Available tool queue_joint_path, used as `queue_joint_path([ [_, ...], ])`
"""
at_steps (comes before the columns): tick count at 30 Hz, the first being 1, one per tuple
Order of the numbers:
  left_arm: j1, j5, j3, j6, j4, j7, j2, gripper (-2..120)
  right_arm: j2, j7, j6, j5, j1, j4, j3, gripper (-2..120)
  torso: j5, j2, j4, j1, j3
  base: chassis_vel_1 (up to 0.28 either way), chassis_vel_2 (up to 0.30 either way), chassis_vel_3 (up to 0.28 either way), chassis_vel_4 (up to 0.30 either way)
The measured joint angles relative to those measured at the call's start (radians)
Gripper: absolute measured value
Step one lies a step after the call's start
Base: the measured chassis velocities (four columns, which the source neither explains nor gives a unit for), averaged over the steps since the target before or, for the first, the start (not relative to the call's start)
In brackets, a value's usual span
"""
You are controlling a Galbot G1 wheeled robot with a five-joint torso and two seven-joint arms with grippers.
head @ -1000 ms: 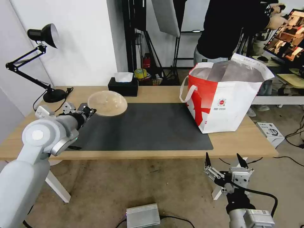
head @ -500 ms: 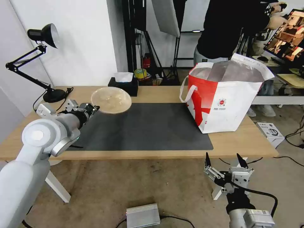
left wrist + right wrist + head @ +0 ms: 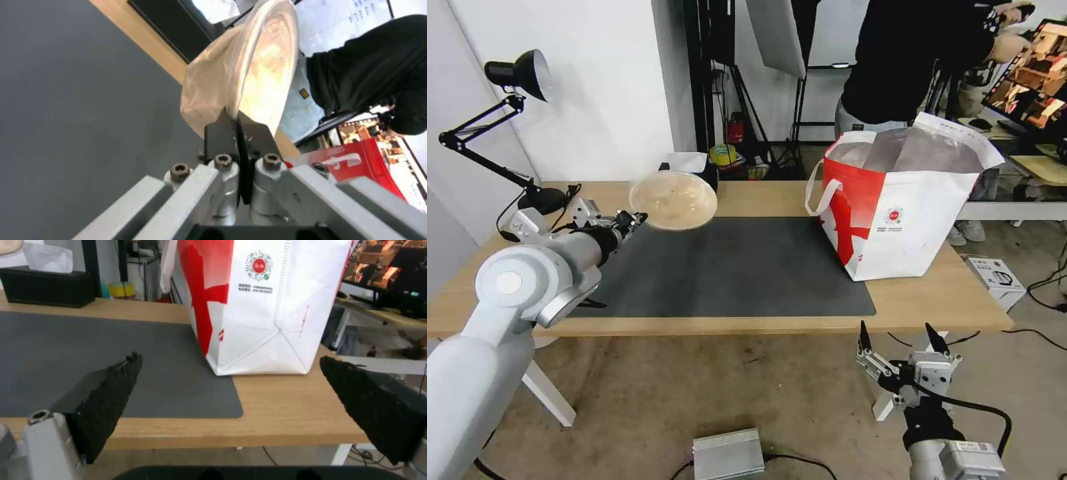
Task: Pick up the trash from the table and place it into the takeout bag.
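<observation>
The wide light-wood desk [image 3: 920, 303] carries a dark grey mat [image 3: 734, 267] across its middle. At the mat's right end stands the tall red-and-white takeout bag [image 3: 894, 213], mouth open, silver lining showing. Over the mat's far left corner the left gripper [image 3: 632, 219] is clamped on the rim of the deep, see-through plastic bowl, beige inside, holding it clear of the desk and tilted, just in front of the black tissue box [image 3: 44, 286]. The right gripper [image 3: 897, 340] is held out in front of the desk's front edge, fingers spread wide, grasping nothing.
</observation>
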State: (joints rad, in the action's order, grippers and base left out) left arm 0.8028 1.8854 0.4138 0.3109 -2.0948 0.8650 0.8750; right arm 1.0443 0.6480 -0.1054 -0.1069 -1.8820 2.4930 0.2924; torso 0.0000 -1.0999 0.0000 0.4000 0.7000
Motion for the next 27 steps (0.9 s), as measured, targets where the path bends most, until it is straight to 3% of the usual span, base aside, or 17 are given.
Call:
queue_joint_path([
  [27,-0.149,-0.026,-0.151,-0.018,0.067,-0.027,0.016,0,0.000,0.000,0.000,0.000,0.000,0.000,0.000,100,0.0000,0.000,0.0000,0.000,0.000,0.000,0.000,0.000,0.000],
])
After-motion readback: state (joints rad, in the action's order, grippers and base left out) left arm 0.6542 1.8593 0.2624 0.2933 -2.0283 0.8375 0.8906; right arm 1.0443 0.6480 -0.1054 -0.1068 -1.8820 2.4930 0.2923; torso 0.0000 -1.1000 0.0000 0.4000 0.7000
